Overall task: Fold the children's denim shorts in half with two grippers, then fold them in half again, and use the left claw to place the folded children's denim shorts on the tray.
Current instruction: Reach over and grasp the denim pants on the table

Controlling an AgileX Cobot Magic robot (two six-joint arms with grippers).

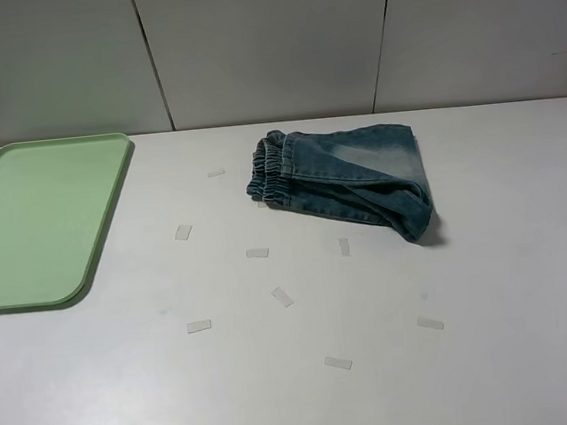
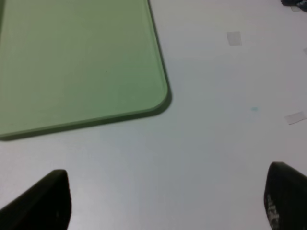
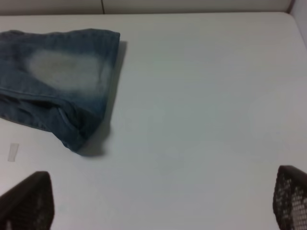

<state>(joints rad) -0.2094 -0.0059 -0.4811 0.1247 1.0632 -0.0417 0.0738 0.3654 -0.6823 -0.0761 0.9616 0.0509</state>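
**Finding the children's denim shorts (image 1: 346, 181) folded on the desk (image 1: 498, 353), off the tray (image 1: 33, 217)**

Noting the children's denim shorts lying as a folded bundle toward the desk's far edge, a little right of its middle. Seeing the gathered elastic waistband turned toward the left edge, with the denim layers stacked behind it. Logging a faded pale patch across the top layer and one folded corner pointing toward the near right corner of the desk.

Placing the tray at the far left corner of the desk. Recording it as pale green and flat, with a low rim and rounded corners, its left part running out of the high view. Marking shorts and tray as well apart, with white desk between them.

Counting several small pale tape strips (image 1: 283, 296) lying flat over the middle of the desk, scattered from just beside the shorts toward the near edge.

Seeing the grippers in the wrist views only. Catching two dark fingertips of the left gripper (image 2: 168, 203) standing wide apart, gripping nothing, with only white desk showing between them. Looking from that camera onto one rounded corner of the tray, near the fingers but not touching them.

Catching two dark, mesh-textured fingertips of the right gripper (image 3: 160, 203) also spread wide, holding nothing, over bare desk. Sighting the folded corner of the shorts ahead of them, clearly apart from both fingers.

Noting pale wall panels (image 1: 267, 43) with dark seams beyond the desk's far edge.
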